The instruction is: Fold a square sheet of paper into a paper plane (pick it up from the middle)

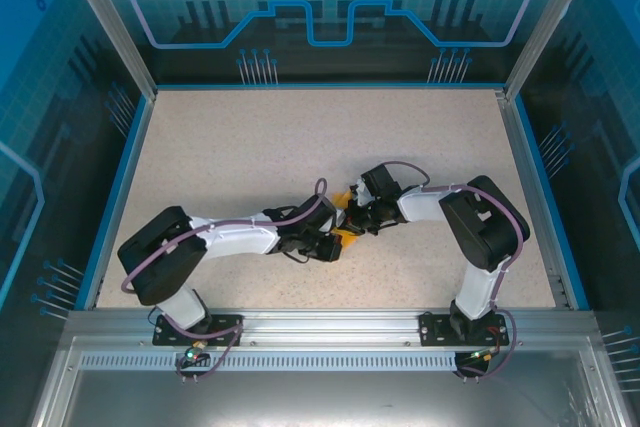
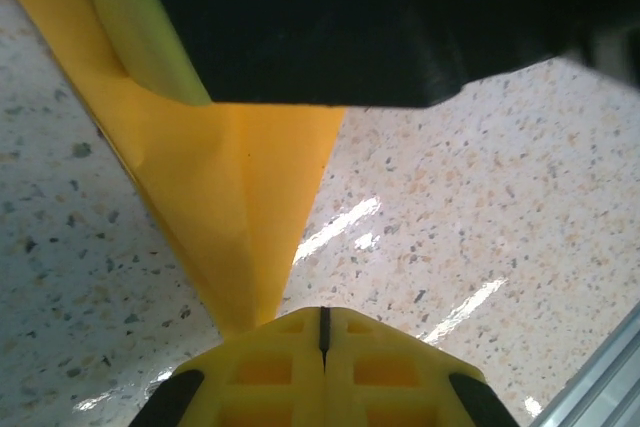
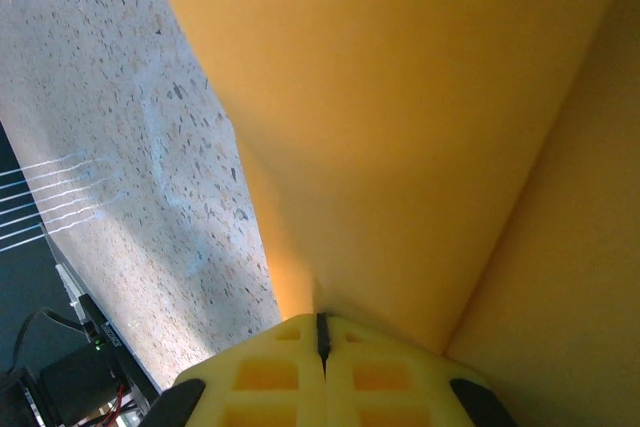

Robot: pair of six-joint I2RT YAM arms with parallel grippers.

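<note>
Both end effectors [image 2: 322, 325] [image 3: 322, 329] against orange paper [image 2: 240, 207]

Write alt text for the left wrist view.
The left hand, shut, pinches the narrow end of the folded orange paper, which widens up and left above the speckled table. A black robot part covers the top.

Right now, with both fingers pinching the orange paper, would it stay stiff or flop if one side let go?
Probably floppy: the paper looks thin and is held only at its edges by the shut left fingers and right fingers. Its creases may stiffen it slightly. It seems light, so it would likely slide easily on the glossy table.
</note>
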